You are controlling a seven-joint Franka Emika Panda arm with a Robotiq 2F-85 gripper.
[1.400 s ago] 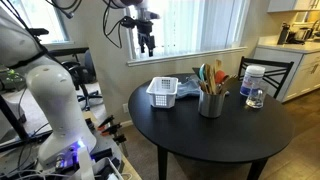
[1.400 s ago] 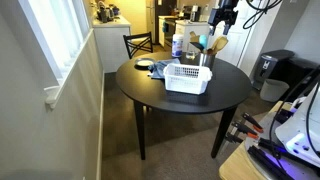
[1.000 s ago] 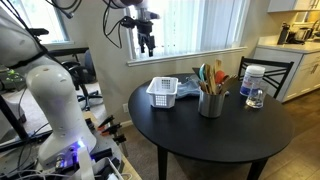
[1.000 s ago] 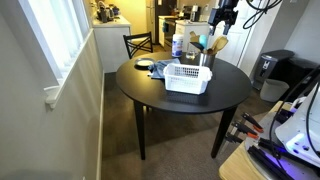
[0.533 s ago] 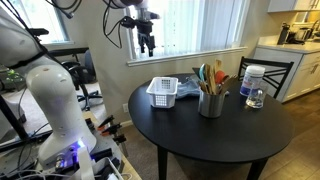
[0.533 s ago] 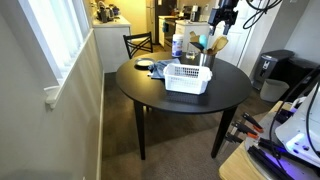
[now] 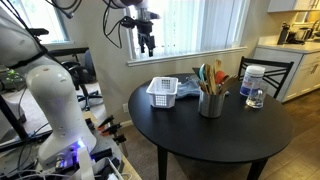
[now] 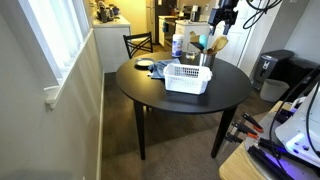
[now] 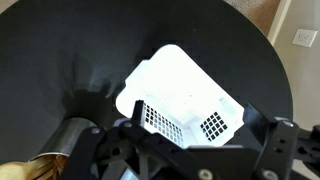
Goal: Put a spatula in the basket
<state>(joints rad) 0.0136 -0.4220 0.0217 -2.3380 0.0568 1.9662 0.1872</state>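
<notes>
The white slotted basket (image 7: 163, 92) stands on the round black table (image 7: 215, 140); it also shows in an exterior view (image 8: 187, 77) and, from above and empty, in the wrist view (image 9: 180, 95). Several utensils, among them a tan wooden spatula (image 7: 204, 77), stand upright in a grey metal cup (image 7: 210, 103) beside the basket. The cup's rim shows at the lower left of the wrist view (image 9: 68, 140). My gripper (image 7: 147, 43) hangs high above the table, open and empty, its fingers (image 9: 135, 132) spread wide over the basket; it also shows in an exterior view (image 8: 222, 24).
A white jar with a blue label (image 7: 252, 80) and a glass (image 7: 254, 99) stand at the table's far side, near a dark chair (image 7: 272, 70). A blue cloth (image 8: 147, 66) lies behind the basket. A window with blinds (image 7: 190, 25) is close behind the arm.
</notes>
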